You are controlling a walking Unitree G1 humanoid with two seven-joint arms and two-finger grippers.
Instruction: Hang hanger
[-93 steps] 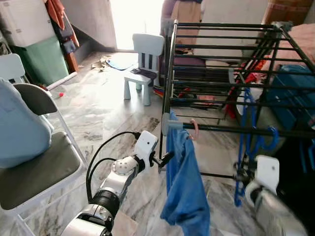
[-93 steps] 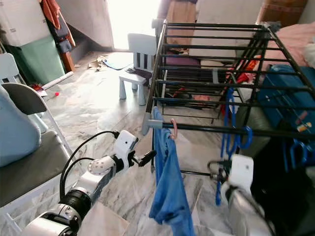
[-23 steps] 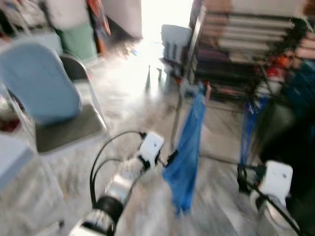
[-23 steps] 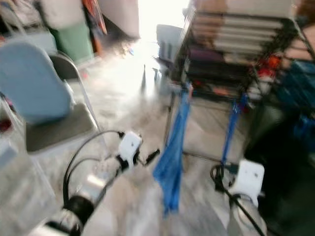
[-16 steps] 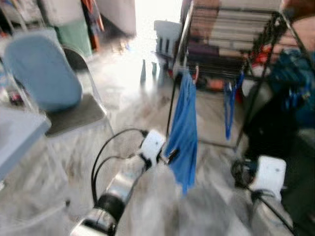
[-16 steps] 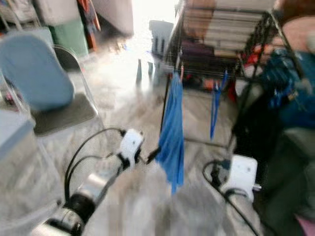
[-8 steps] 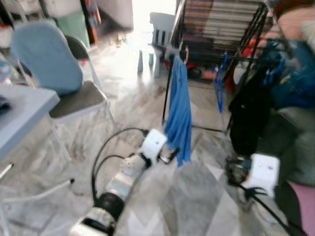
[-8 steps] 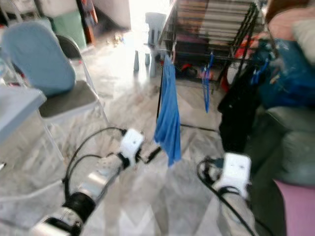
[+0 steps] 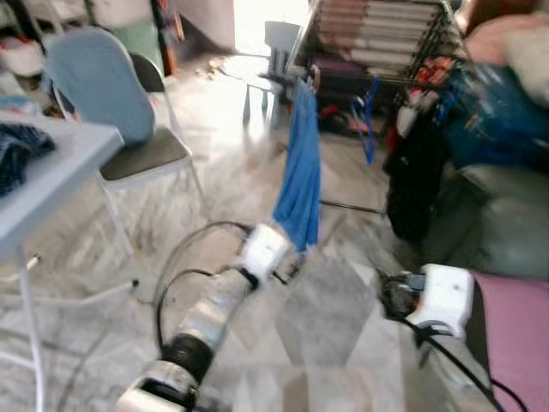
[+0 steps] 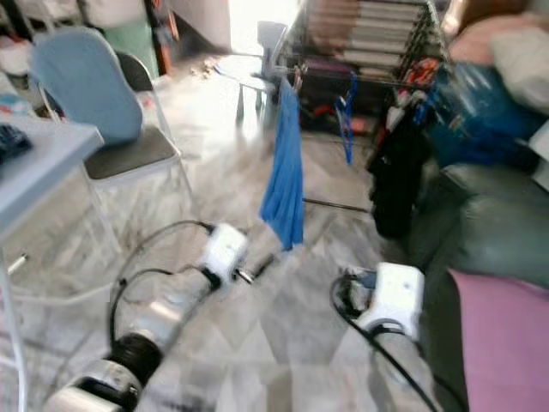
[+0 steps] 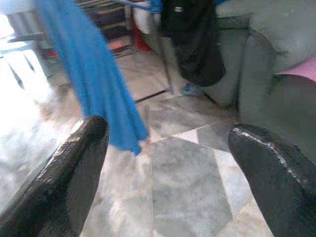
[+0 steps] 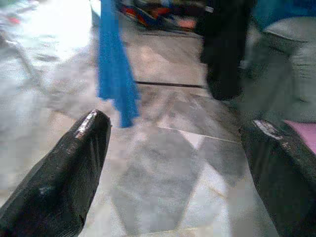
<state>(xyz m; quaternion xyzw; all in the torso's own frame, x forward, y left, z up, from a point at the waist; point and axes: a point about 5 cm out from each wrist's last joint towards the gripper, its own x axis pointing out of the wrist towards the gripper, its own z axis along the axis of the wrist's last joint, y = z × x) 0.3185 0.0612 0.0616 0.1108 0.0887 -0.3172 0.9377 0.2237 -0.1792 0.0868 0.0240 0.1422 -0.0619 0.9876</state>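
Note:
A blue shirt (image 9: 302,172) hangs on a hanger from the front bar of the black drying rack (image 9: 377,34), across the floor from me. Empty blue hangers (image 9: 369,120) dangle further along the same bar. My left gripper (image 9: 287,273) is held out low over the marble floor, short of the shirt's hem. In the left wrist view the left gripper (image 11: 168,133) is open and holds nothing, with the blue shirt (image 11: 94,74) ahead. My right gripper (image 12: 177,123) is also open and empty, and its white wrist box (image 9: 446,296) sits at the lower right.
A folding chair with a blue-grey cushion (image 9: 94,86) stands at left. A grey table (image 9: 43,184) with a dark cloth (image 9: 17,150) is at near left. A black garment (image 9: 412,180) hangs by the rack. A grey sofa (image 9: 506,223) and pink cushion (image 9: 515,326) are at right.
The whole view has pulled back from the rack, so the shirt and rack look smaller and farther. The table and sofa have come into view. Both arms have moved.

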